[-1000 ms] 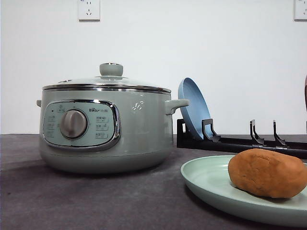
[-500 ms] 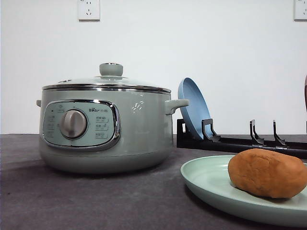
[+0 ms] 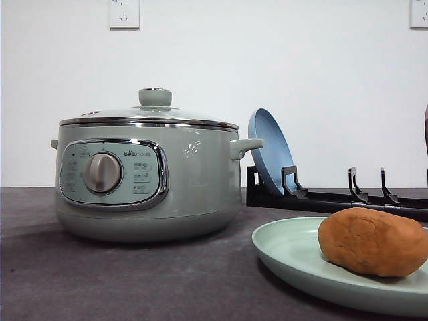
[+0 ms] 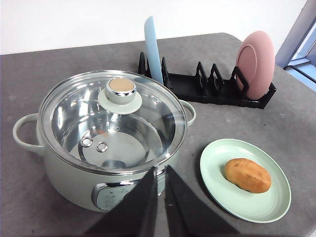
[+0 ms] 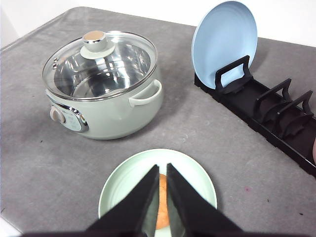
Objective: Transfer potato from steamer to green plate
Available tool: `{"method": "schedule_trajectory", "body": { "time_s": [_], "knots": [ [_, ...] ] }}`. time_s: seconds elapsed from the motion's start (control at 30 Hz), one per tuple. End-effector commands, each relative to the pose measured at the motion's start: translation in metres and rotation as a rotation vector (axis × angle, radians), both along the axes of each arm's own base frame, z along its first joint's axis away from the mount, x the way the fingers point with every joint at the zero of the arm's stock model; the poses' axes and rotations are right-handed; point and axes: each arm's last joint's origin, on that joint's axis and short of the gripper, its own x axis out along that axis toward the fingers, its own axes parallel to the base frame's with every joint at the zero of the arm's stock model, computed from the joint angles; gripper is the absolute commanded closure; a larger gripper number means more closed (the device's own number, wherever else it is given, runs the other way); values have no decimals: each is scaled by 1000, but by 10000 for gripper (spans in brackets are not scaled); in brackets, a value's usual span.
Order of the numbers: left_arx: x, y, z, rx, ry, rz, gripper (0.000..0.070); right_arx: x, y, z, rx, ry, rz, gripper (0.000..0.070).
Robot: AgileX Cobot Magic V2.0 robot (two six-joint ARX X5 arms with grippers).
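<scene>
While steamer (image 4: 111, 143) sits lidded, potato (image 4: 247, 175) occupies green plate (image 4: 217, 182).

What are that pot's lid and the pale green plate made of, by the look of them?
The steamer lid looks like clear glass in a shiny metal rim: the steel-looking inside shows through. The green plate looks like smooth glazed ceramic or plastic; its soft sheen leaves that open.
</scene>
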Motion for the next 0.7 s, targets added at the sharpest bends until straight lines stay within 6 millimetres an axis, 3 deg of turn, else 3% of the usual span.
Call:
{"method": "schedule_trajectory", "body": {
  "time_s": [0.0,0.23,0.4,0.5,0.67],
  "knots": [
    [0,-1,4,3,-22,-11,678,0,0,3,6,-15,6,685],
    [-2,2,3,1,-25,6,678,0,0,3,6,-15,6,685],
    [4,10,-8,0,-29,117,678,0,0,3,6,-15,6,685],
    [9,18,-27,-11,-73,219,678,0,0,3,6,-15,6,685],
    [10,31,-77,-28,-151,361,678,0,0,3,6,-15,6,685]
  ]
}}
